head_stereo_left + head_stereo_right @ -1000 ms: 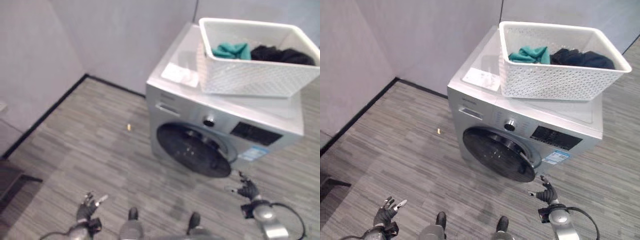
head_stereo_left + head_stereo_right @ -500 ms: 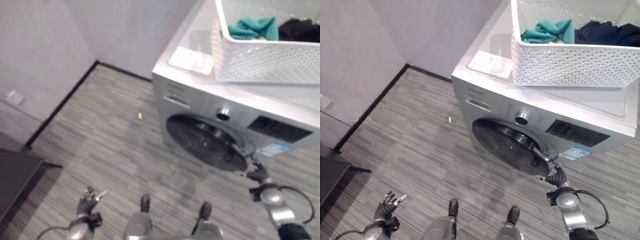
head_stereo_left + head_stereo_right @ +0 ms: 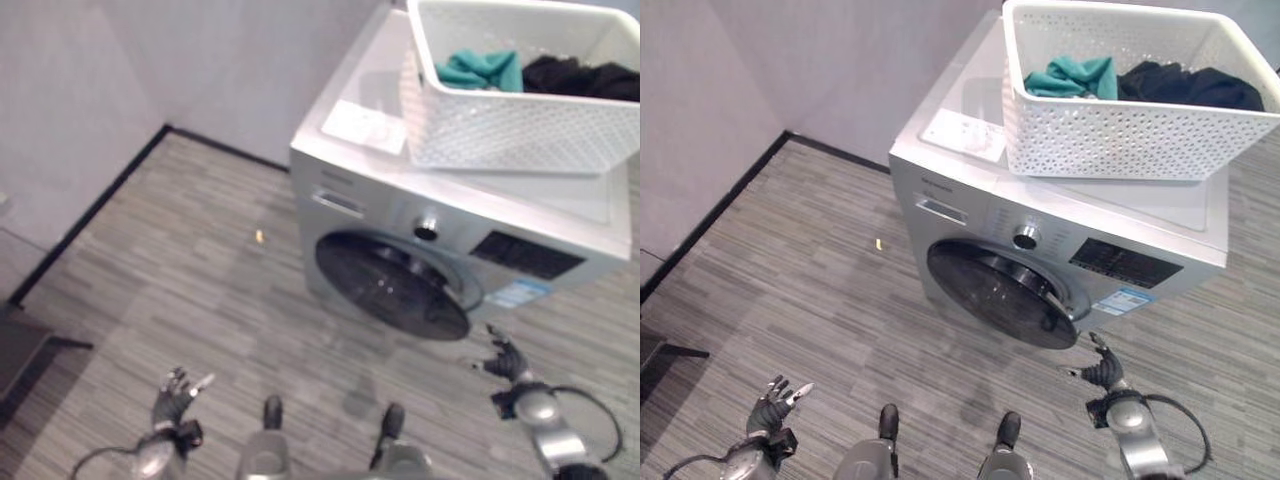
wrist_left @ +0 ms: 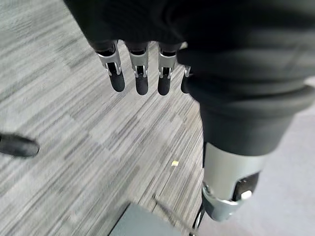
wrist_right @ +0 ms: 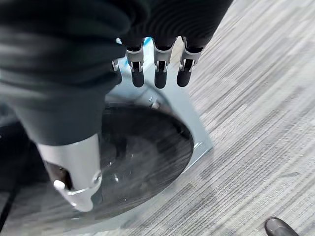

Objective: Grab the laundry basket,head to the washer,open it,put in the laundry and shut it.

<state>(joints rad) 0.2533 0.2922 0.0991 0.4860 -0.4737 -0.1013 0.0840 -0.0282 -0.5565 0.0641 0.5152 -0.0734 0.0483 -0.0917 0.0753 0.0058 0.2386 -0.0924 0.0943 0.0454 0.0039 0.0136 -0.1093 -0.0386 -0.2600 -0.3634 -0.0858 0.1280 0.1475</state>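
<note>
A white perforated laundry basket (image 3: 1120,130) stands on top of the silver washer (image 3: 970,170); teal cloth (image 3: 1070,78) and dark cloth (image 3: 1185,88) lie in it. The washer's round dark door (image 3: 1000,292) is ajar. My right hand (image 3: 1102,372) hovers just below the door's right edge, fingers straight and holding nothing; in the right wrist view its fingers (image 5: 158,73) point at the door (image 5: 142,162). My left hand (image 3: 772,405) hangs low over the floor at the lower left, open and empty, its fingers (image 4: 140,76) straight in the left wrist view.
Grey striped floor (image 3: 790,290) spreads in front of the washer. Grey walls meet in a corner behind it, with a dark skirting line (image 3: 710,215). A small yellowish scrap (image 3: 878,243) lies on the floor left of the washer.
The camera has shifted. My right hand has drawn back a little from the door's right edge and sits lower on the floor side. The door stays ajar.
</note>
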